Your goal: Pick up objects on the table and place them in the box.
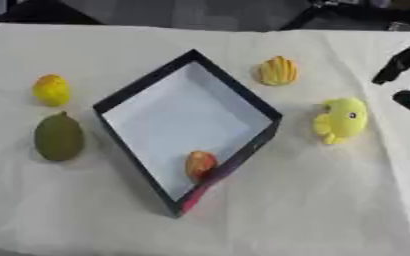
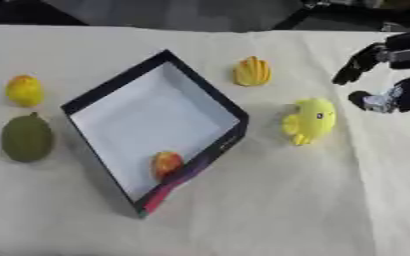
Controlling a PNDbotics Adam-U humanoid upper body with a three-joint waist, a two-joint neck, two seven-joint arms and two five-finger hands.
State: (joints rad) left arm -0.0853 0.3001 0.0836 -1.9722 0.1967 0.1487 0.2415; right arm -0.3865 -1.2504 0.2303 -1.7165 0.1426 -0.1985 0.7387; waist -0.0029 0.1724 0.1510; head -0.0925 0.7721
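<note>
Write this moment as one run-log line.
box: one red-orange fruit inside | right hand: open, near yellow toy | left hand: unseen

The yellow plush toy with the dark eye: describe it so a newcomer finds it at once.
Start at the dark-walled box in the middle of the cloth-covered table. Off the box's right corner, toward the robot's right hand, lies the yellow plush toy. Unlike the ridged orange-yellow fruit beyond it, it is pale yellow and smooth, with one dark eye.

Bright, even light falls on the desk [image 1: 331, 200], perhaps from overhead. Shadows are soft, faint beside the box [image 1: 191, 130]. Both views are blurred throughout, edges smeared; no glare.
</note>
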